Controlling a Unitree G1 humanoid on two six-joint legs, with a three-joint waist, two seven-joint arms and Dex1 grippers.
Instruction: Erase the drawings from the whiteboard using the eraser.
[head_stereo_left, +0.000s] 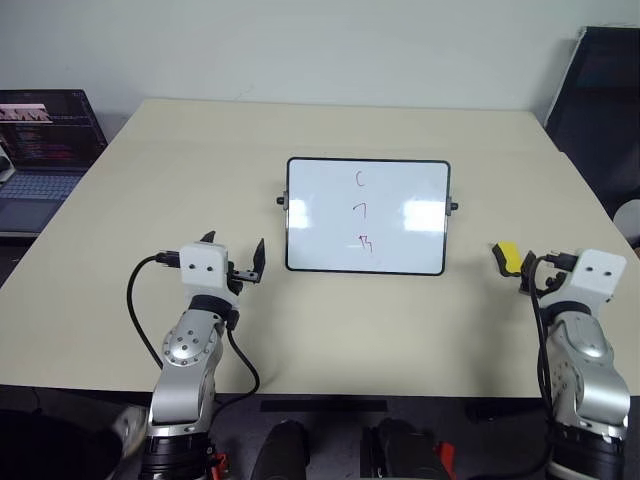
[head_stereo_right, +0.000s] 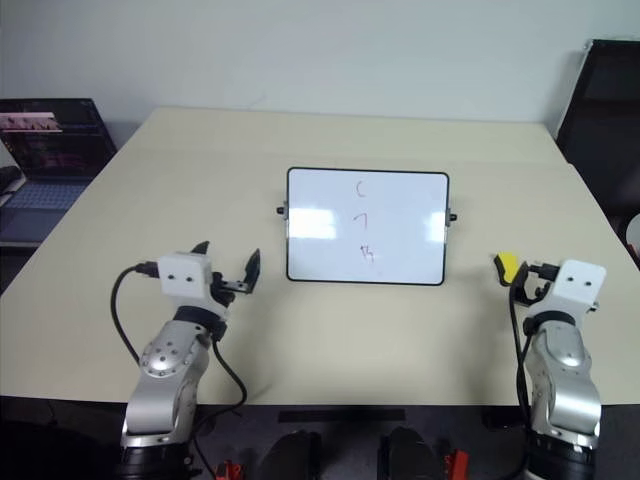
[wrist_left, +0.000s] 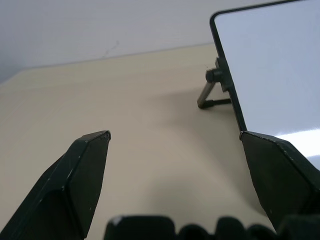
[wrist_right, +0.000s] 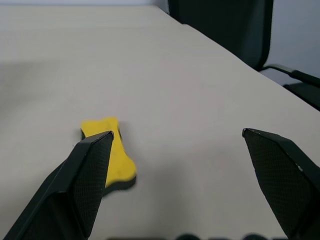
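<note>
Small yellow bone-shaped eraser (wrist_right: 111, 156) with black underside lies flat on the beige desk (head_stereo_left: 150, 200), just ahead of the right gripper (wrist_right: 177, 145), by one finger, not gripped. Jaws spread wide. Left gripper (wrist_left: 175, 137) jaws spread, empty.

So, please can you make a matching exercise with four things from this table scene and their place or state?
Things:
1. eraser
2. whiteboard
3. laptop
4. left gripper

Descriptions:
A. stands in the middle of the table, with three marks on it
B. open, holding nothing
C. lies flat on the table, just ahead of the right gripper
D. open, off the table's left edge

Pairs: 1-C, 2-A, 3-D, 4-B
</note>
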